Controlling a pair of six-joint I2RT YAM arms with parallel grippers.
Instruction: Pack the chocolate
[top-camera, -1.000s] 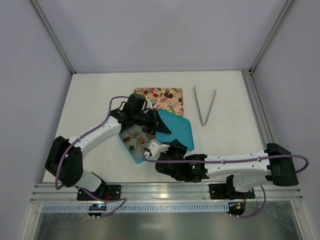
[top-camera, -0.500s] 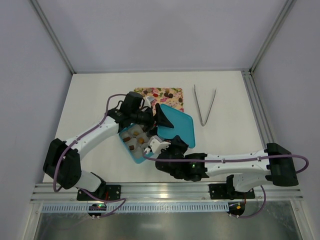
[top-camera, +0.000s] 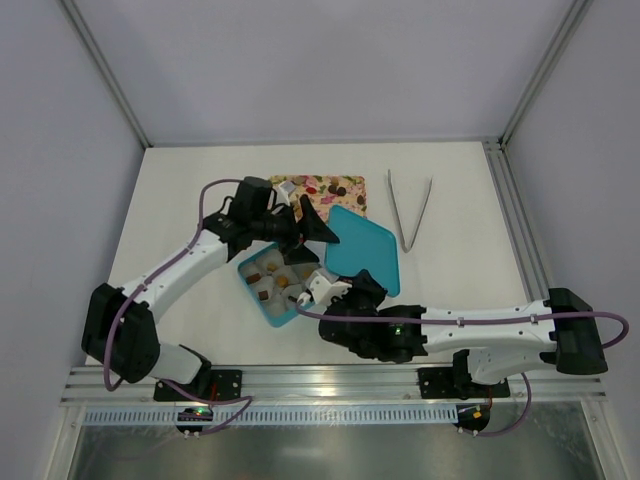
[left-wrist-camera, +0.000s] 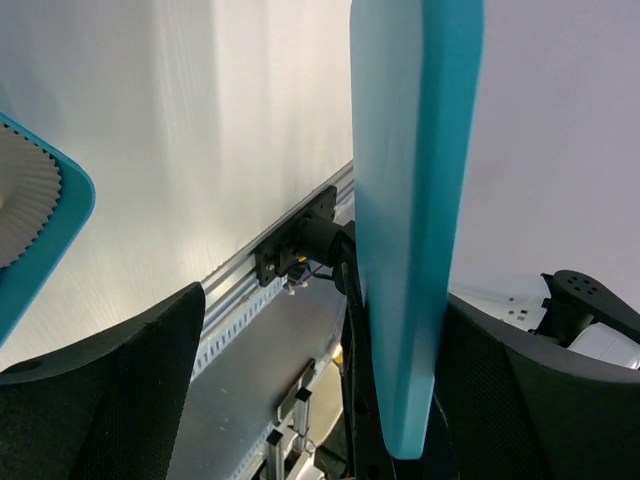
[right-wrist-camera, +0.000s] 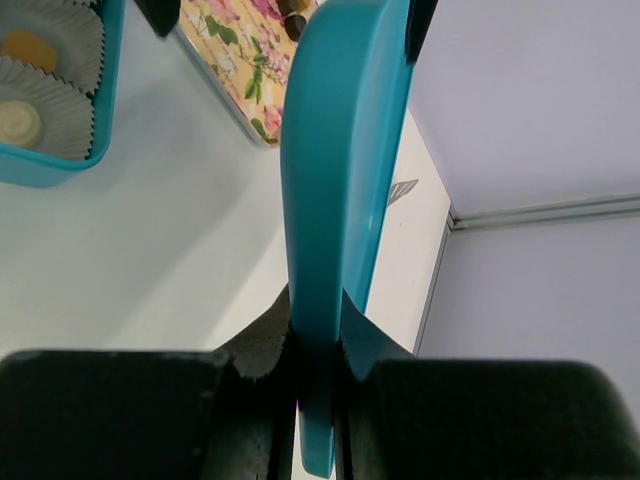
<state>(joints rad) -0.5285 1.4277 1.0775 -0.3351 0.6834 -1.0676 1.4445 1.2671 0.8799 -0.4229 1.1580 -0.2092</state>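
The chocolate shows as small brown and tan lumps in white paper cups (right-wrist-camera: 40, 70) inside the teal box (top-camera: 258, 300), and more of it lies on the floral tray (top-camera: 318, 192). The teal lid (top-camera: 365, 250) hangs to the right of the box. My right gripper (top-camera: 345, 292) is shut on the lid's near edge, and in the right wrist view the lid (right-wrist-camera: 335, 180) stands edge-on between its fingers (right-wrist-camera: 270, 340). My left gripper (top-camera: 303, 225) is open at the lid's left corner. In the left wrist view the lid (left-wrist-camera: 410, 220) hangs between the spread fingers, close to the right finger (left-wrist-camera: 520, 400).
Metal tongs (top-camera: 408, 208) lie on the table to the right of the tray. The floral tray (right-wrist-camera: 240, 60) sits just behind the box (right-wrist-camera: 60, 165). The aluminium rail (top-camera: 330, 380) with both arm bases runs along the near edge.
My left gripper has opened and let go of the lid, drawing back a little to the left. The lid, still in my right gripper, has shifted to the right, uncovering the box.
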